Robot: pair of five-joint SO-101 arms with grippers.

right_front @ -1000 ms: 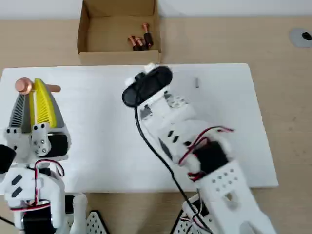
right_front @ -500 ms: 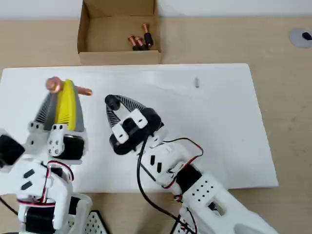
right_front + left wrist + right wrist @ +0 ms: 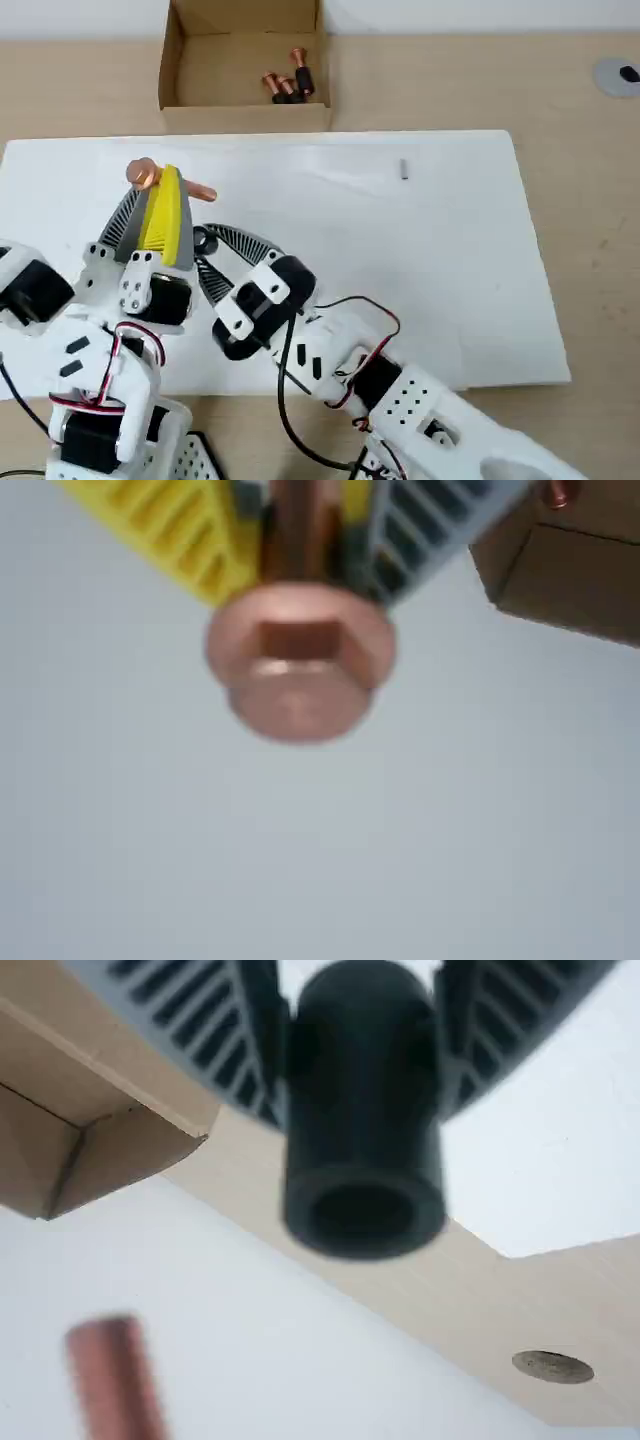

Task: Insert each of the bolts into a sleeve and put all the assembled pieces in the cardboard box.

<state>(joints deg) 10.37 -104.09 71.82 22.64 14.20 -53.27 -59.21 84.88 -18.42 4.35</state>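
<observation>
Holding 1 part per arm; mating not yet done.

High view: left claw (image 3: 155, 182) is clamped across the shank of a copper-coloured flanged metal bolt (image 3: 143, 173), with the tip pointing toward the right arm. Right claw (image 3: 203, 244) is clamped on a short black cylindrical sleeve (image 3: 205, 239), just beside the bolt tip but not on it. Both hang over the white sheet (image 3: 430, 250) on the wooden worktop (image 3: 590, 200). Open brown cardboard box (image 3: 166, 70) sits past the sheet's far edge, well apart from both claws. Inside, near 1 wall, is a cluster of copper-and-black assembled pieces (image 3: 285, 82). Looks like 3, can't confirm.

Left wrist view: bolt head (image 3: 300, 665) faces the camera, shank pinched between yellow and grey fingers (image 3: 160, 530).

Right wrist view: sleeve (image 3: 362, 1160) has its bore open toward the camera. The copper shank (image 3: 112, 1380) sits well off the bore axis.

Risks, my read:
- Axes aren't lined up, so pushing now would likely land the tip on the sleeve rim.
- Side load could twist the bolt in its pinch or pop the sleeve out.
- A dropped round part would probably roll on the sheet.
</observation>
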